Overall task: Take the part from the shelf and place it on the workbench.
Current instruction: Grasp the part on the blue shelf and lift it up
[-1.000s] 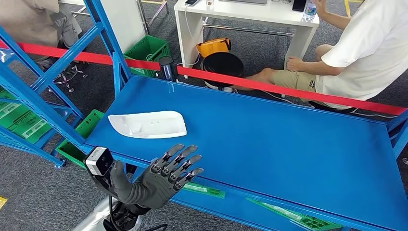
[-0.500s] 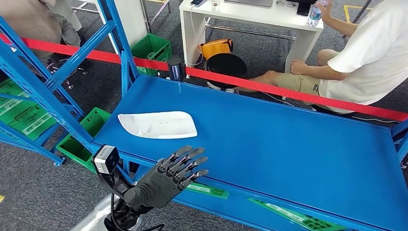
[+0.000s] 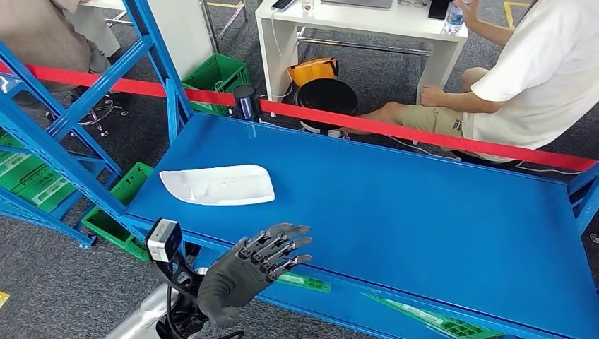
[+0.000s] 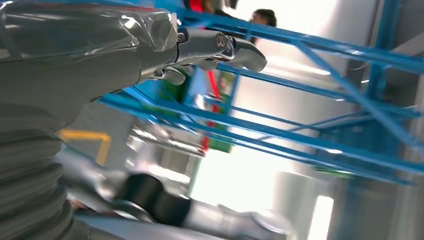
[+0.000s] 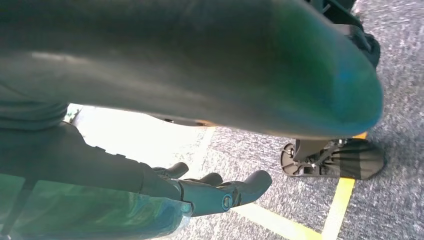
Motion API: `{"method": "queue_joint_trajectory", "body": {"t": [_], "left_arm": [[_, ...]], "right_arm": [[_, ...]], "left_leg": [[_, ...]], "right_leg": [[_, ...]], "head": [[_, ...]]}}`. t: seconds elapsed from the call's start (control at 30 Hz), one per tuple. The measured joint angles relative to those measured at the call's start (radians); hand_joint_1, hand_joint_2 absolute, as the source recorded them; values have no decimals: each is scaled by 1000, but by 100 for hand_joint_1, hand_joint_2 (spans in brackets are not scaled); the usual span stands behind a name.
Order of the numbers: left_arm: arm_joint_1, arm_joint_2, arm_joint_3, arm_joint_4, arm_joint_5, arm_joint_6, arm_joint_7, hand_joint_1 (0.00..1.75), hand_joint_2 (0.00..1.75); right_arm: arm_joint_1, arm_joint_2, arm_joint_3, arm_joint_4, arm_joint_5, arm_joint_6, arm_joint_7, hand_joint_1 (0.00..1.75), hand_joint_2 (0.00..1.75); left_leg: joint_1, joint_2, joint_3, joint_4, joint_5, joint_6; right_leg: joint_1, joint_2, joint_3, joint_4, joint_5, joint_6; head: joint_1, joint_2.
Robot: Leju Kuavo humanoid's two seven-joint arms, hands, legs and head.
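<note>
1. Part (image 3: 217,184): lies flat on the blue desk (image 3: 395,205), toward its left end, a little in from the near edge and not touching any hand.
2. Lies forward of the left hand (image 3: 256,267) and slightly to its left, across the near edge of the desk; near, but apart.
3. Long axis runs roughly along the desk's length, left to right, with the pointed end at the left and the blunter, squared end at the right, closer to the hand's line.
4. Left hand: held off the near edge of the desk, fingers (image 3: 286,248) stretched out and spread, holding nothing; thumb (image 4: 235,47) likewise bare in the left wrist view.
5. Right hand (image 5: 215,192): hangs low over grey carpet with a yellow floor line (image 5: 340,205), fingers loosely extended, nothing in them; clearly the farther of the two, so the left is judged the nearer.
6. Look of the part: white, thin, shallow shell, smooth and slightly glossy, with a raised rim and a few small marks near the middle; probably light, rigid plastic.
7. Judged state of the task: part still resting on the desk, not yet grasped.
</note>
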Motion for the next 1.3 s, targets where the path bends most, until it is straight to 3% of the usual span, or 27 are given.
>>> {"method": "queue_joint_trajectory", "body": {"t": [0.07,0.1,0.23,0.27,0.33,0.4,0.43,0.47,0.53,0.6,0.73,0.8,0.87,0.9,0.93,0.97,1.07,1.13,1.23,1.3], "left_arm": [[-10,-2,0,1,-54,29,-10,0,175],[-14,-3,1,2,-75,49,-14,0,175],[-19,-8,6,4,-144,125,-33,0,175],[-19,-9,9,4,-160,137,-39,0,175],[-18,-11,16,5,-197,161,-52,0,175],[-13,-11,21,6,-271,208,-65,0,175],[-12,-11,24,6,-330,247,-74,0,175],[-11,-10,27,6,-402,296,-82,0,175],[-10,-10,34,6,-555,400,-93,0,175],[-10,-8,41,6,-677,491,-87,0,175],[-13,-7,45,13,-880,654,-34,0,175],[-21,-9,45,27,-1000,747,-5,0,175],[-28,-13,44,48,-1107,830,22,0,175],[-30,-16,44,59,-1151,863,34,0,175],[-31,-19,43,69,-1191,893,47,0,175],[-33,-22,42,77,-1228,919,58,0,175],[-48,-30,41,90,-1330,984,86,0,175],[-62,-33,39,101,-1396,1020,104,0,175],[-84,-37,34,123,-1450,1043,122,0,175],[-98,-42,32,135,-1456,1047,125,0,175]], "right_arm": [[0,3,0,0,-6,-3,-2,0,0],[0,4,0,0,-7,-3,-3,0,0],[1,4,0,0,-5,4,-3,0,0],[0,4,0,0,-4,1,-3,0,0],[-1,2,0,0,-4,-1,-1,0,0],[-1,0,0,0,-3,4,7,0,0],[-1,-2,1,0,-3,8,11,0,0],[-2,-5,2,0,-2,10,15,0,0],[-7,-9,5,-1,0,8,19,0,0],[-11,-11,9,-2,2,4,23,0,0],[-13,-12,15,-3,1,10,29,0,0],[-14,-12,20,-3,-7,22,28,0,0],[-13,-12,22,-3,-19,29,23,0,0],[-11,-12,23,-3,-27,29,19,0,0],[-9,-12,23,-3,-34,28,14,0,0],[-7,-12,23,-3,-42,25,9,0,0],[-5,-9,23,-3,-59,10,-3,0,0],[-5,-6,23,-3,-68,-2,-5,0,0],[-5,-4,23,-3,-75,-13,-6,0,0],[-5,-6,23,-3,-76,-15,-6,0,0]], "left_leg": [[-5,0,58,-117,37,12],[-7,0,70,-143,40,17],[-10,1,83,-168,50,35],[-8,3,89,-177,56,40],[-8,4,92,-183,60,45],[-10,2,90,-182,60,45],[-11,1,90,-180,59,44],[-11,-1,90,-178,58,42],[-13,-4,88,-168,52,35],[-17,-5,82,-156,45,26],[-13,-4,70,-137,31,14],[-8,-3,33,-59,-15,2],[-4,-3,-31,76,-73,-6],[-3,-3,-56,125,-86,-7],[-2,-3,-65,139,-79,-6],[-2,-2,-53,112,-54,-2],[-9,-3,37,-81,36,24],[-16,-3,63,-137,43,37],[-15,-1,75,-162,52,44],[-10,1,87,-182,65,50]], "right_leg": [[6,2,-1,0,0,3],[7,2,-3,0,1,6],[6,0,-12,11,-6,24],[7,-1,-27,44,-23,22],[7,-2,-85,168,-79,15],[6,-2,-133,269,-110,18],[5,-3,-131,265,-104,25],[5,-3,-109,223,-83,35],[3,-4,-40,86,-33,47],[4,-4,-3,11,-10,39],[2,-3,-1,5,-7,18],[-2,-2,0,4,-5,9],[0,-3,-1,4,-6,4],[2,-2,-1,4,-6,4],[4,-2,0,4,-6,4],[5,-1,1,5,-6,4],[11,4,3,4,-6,5],[12,4,-1,2,-4,8],[13,2,-6,4,-5,17],[14,0,-36,67,-37,16]], "head": [[0,0],[0,0],[1,0],[2,0],[3,0],[3,0],[3,0],[3,0],[3,0],[3,0],[2,0],[1,0],[1,0],[1,0],[1,0],[1,0],[1,0],[2,0],[2,0],[4,0]]}}
